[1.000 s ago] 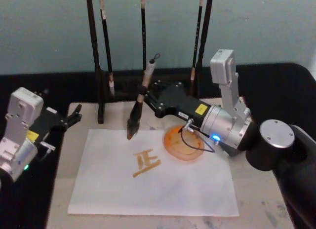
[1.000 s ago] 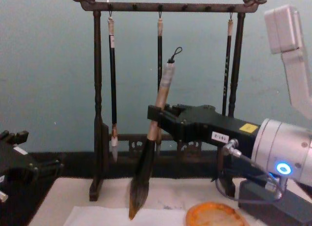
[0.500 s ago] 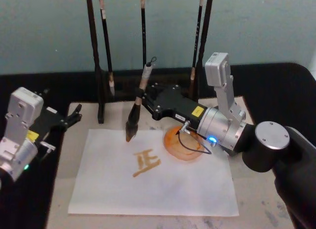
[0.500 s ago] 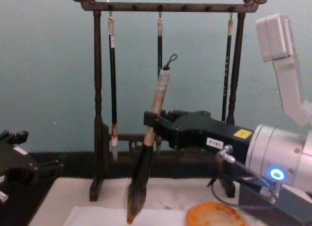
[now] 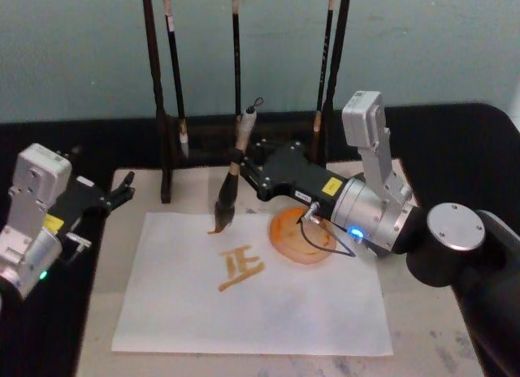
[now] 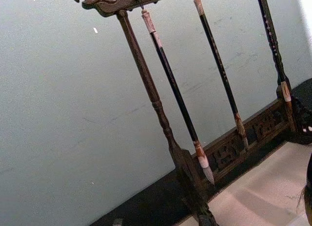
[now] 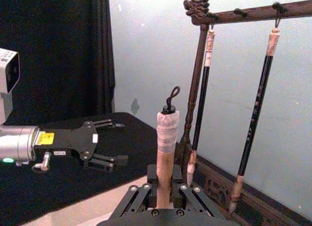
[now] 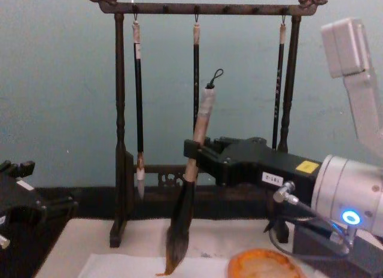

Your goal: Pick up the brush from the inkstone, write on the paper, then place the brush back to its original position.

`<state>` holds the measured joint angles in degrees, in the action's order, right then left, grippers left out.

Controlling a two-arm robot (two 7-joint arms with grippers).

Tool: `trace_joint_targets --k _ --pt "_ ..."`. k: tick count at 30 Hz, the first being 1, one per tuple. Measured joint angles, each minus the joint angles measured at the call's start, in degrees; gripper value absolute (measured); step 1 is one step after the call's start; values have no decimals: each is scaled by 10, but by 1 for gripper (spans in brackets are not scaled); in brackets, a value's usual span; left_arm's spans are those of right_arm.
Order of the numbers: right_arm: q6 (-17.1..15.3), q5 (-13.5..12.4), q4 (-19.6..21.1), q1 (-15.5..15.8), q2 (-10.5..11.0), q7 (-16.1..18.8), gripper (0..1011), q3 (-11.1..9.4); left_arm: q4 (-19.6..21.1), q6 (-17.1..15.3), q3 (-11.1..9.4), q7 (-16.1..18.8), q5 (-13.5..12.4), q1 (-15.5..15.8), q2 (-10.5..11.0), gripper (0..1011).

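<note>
The brush [image 5: 234, 170] stands nearly upright, my right gripper [image 5: 243, 164] shut on its shaft just above the black part. Its bushy tip [image 5: 219, 221] presses on the paper [image 5: 268, 312] near the far edge and bends over; the chest view shows the bent tip [image 8: 173, 257]. An orange-brown character [image 5: 240, 268] is written on the sheet. The inkstone [image 5: 301, 237], a round orange dish, sits right of the tip, under my right arm. In the right wrist view the pale handle [image 7: 165, 143] rises between the fingers [image 7: 138, 193]. My left gripper [image 5: 122, 190] rests open at the mat's left edge.
A dark wooden rack [image 8: 119, 122] stands behind the paper with three thin brushes [image 8: 139, 110] hanging from it, close behind the held brush. The beige mat [image 5: 422, 336] lies under the paper on a black table. The left gripper [image 7: 100, 143] lies far left.
My right gripper has lowered the brush and shifted it slightly right. The tip, which hung just above the paper, now touches it and bends. The left arm has not moved.
</note>
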<state>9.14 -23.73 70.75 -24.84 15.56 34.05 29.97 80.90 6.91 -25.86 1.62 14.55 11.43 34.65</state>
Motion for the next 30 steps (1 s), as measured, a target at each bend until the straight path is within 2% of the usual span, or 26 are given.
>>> trace_joint_targets --k 20,27,30 --pt "-4 12 28 17 17 -13 174 -13 0 0 0 0 0 0 0 1010" --pt "-2 8 49 24 21 -14 174 -21 0 0 0 0 0 0 0 1010" --pt "3 1 78 35 29 -17 174 -32 0 0 0 0 0 0 0 1010"
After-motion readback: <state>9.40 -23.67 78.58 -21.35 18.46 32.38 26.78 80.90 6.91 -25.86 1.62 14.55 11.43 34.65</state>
